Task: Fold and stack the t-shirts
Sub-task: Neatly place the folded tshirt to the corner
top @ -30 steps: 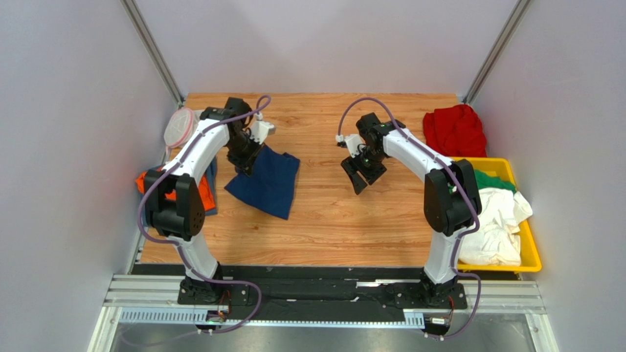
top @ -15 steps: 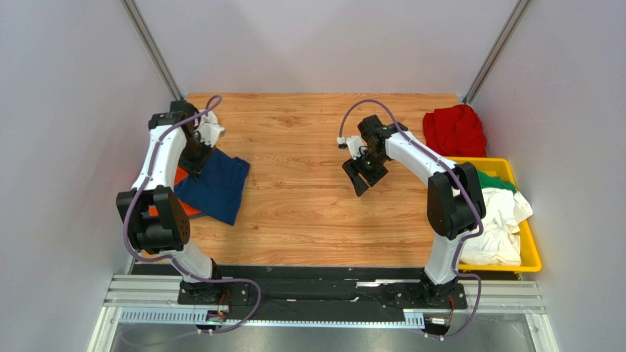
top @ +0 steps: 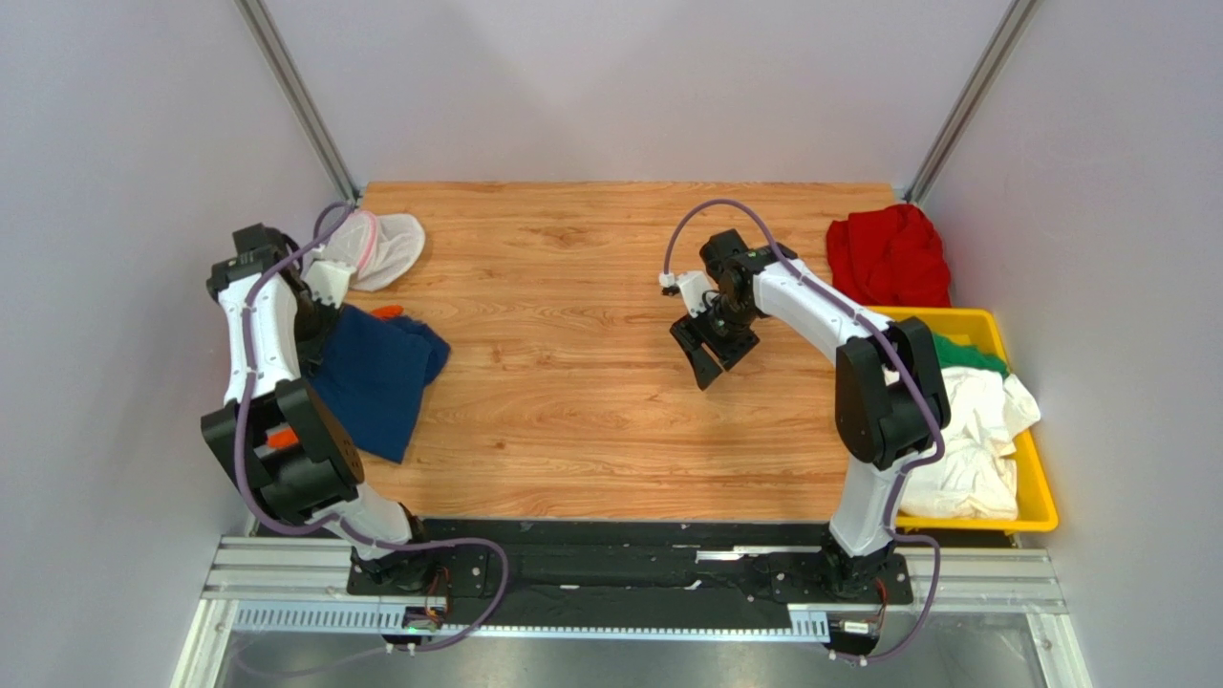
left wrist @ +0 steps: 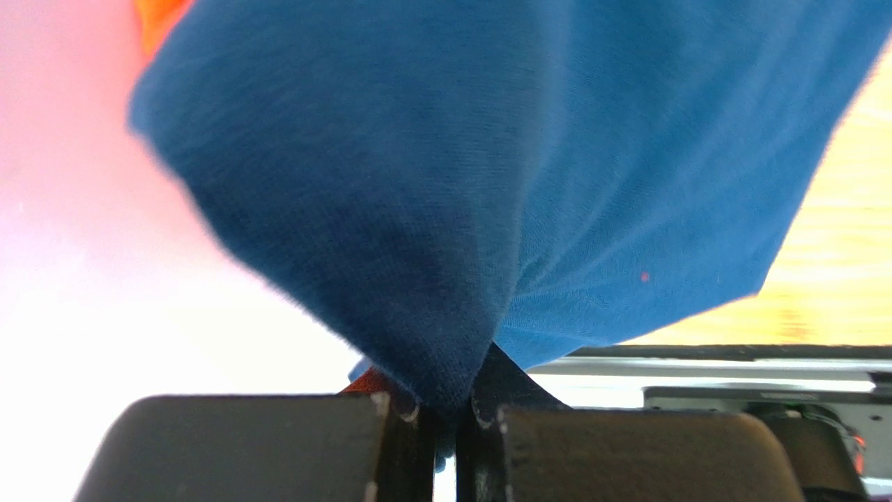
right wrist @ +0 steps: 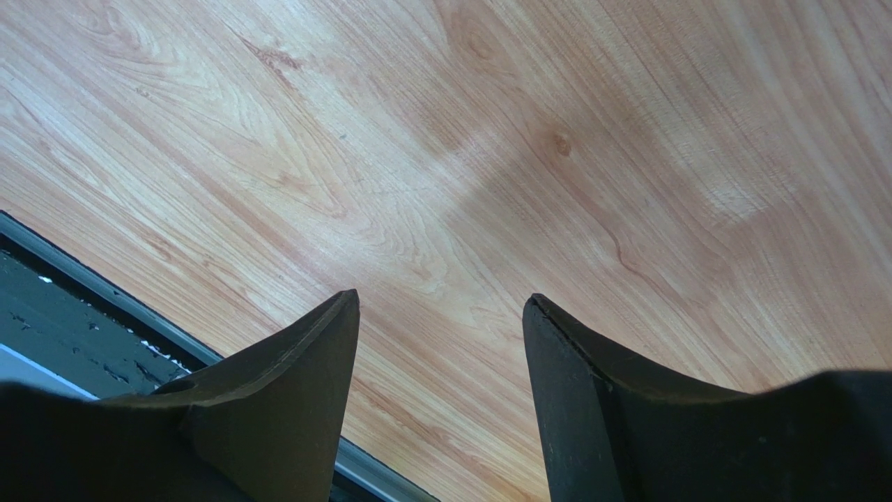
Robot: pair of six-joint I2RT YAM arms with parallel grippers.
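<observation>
At the near right a yellow bin [top: 1037,502] stands along the edge of the wooden table [top: 574,416]. A white t-shirt [top: 976,445] lies crumpled in it and partly hangs over the rim. A green t-shirt [top: 959,351] lies at the far end of the same bin.

At the left edge of the table the navy blue t-shirt [top: 371,380] is held by the left gripper [left wrist: 448,413]. The jaws are pressed together on a bunch of the cloth, and in the left wrist view the fabric spreads out from this pinch. I cannot tell whether its low edge rests on the wood. A small part of the orange t-shirt [top: 385,310] shows just beyond the navy one.

Further in, right of the middle, the right gripper [right wrist: 440,301] hangs over the table with its fingers apart and nothing between them — the right wrist view shows only bare wood below.

At the far right, just beyond the bin, the red t-shirt [top: 887,255] lies in a heap. In the far left corner lies a white mesh pouch [top: 371,244] with a pink rim, close to the left arm.
</observation>
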